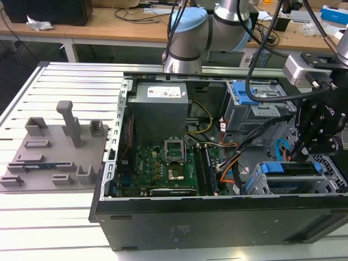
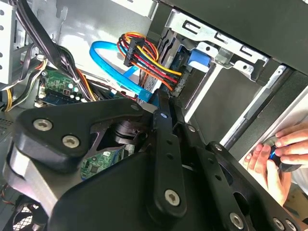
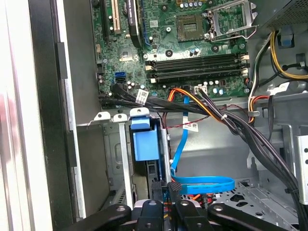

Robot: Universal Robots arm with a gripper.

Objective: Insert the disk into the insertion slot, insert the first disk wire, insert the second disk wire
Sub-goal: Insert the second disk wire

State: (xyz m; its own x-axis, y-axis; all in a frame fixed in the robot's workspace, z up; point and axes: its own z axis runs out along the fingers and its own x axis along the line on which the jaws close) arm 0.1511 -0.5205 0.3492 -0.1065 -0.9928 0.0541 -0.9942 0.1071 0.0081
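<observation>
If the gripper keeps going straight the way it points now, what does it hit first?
Most likely the blue data cable looped just beyond the gripper, with the disk's connector end in the insertion slot close behind; depth is hard to judge.

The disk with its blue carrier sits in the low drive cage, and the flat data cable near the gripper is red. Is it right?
Not quite. The flat data cable near the gripper is blue, not red, as the first wrist view shows. The disk does sit in the low drive cage.
</observation>
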